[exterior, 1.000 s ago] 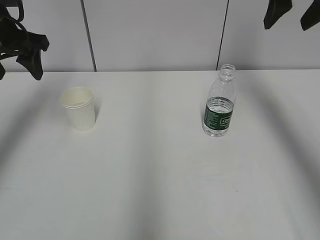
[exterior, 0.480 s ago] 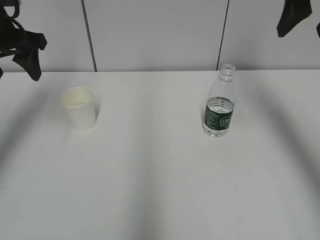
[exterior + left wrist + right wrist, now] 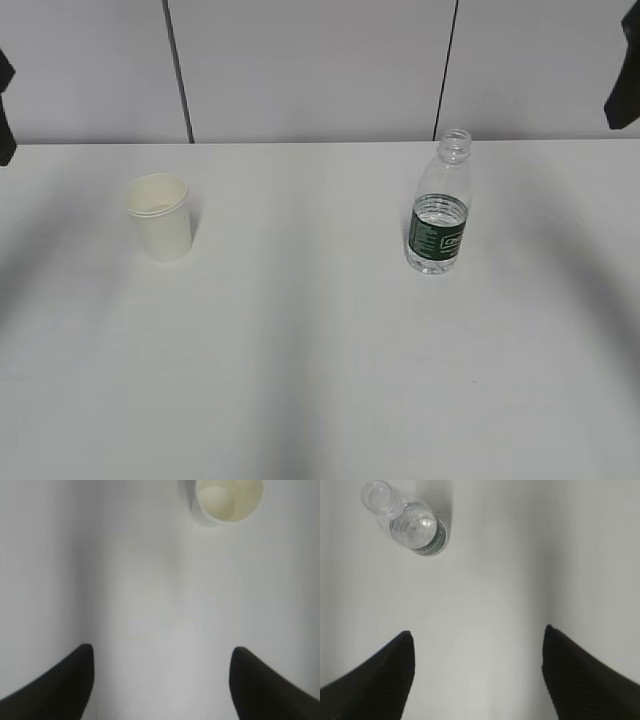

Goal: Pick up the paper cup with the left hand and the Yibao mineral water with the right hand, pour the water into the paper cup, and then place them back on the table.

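Observation:
The cream-white paper cup (image 3: 160, 217) stands upright on the white table (image 3: 300, 350) at the left; the left wrist view shows it from above (image 3: 228, 500), and it holds a little water. The uncapped Yibao bottle (image 3: 439, 205) with its dark green label stands upright at the right, partly filled; it also shows in the right wrist view (image 3: 410, 526). My left gripper (image 3: 161, 652) is open and empty, high above the table, well short of the cup. My right gripper (image 3: 477, 635) is open and empty, high above the table, away from the bottle. In the exterior view only a dark scrap of each arm shows at the edges.
A grey panelled wall (image 3: 310, 70) rises behind the table's far edge. Soft arm shadows lie across the tabletop on both sides.
Both arms have moved outward, almost leaving the exterior view at the left and right edges. The cup and the bottle have not moved.

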You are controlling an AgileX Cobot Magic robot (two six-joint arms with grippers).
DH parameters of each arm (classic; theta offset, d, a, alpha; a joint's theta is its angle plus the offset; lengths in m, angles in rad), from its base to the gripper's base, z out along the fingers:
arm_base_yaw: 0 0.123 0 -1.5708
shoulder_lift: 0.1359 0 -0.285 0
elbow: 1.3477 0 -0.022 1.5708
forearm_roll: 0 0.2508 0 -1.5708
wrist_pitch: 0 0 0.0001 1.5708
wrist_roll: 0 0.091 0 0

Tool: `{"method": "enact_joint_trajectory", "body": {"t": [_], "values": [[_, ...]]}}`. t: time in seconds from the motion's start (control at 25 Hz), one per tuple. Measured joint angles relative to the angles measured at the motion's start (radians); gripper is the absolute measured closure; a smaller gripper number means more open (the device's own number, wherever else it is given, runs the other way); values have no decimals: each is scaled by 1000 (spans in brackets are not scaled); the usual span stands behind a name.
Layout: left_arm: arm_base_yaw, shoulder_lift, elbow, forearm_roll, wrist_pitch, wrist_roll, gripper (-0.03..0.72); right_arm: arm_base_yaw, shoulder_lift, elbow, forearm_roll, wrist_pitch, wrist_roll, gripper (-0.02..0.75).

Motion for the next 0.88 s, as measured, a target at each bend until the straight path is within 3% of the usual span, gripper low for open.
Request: {"method": "enact_joint_trajectory", "body": {"t": [0.36, 0.88], "values": [[0, -247, 182, -3, 2, 0, 183, 0, -271, 206, 2, 0, -24, 152], [0, -591, 292, -43, 15, 0, 189, 0, -621, 436, 2, 3, -24, 152]]}}
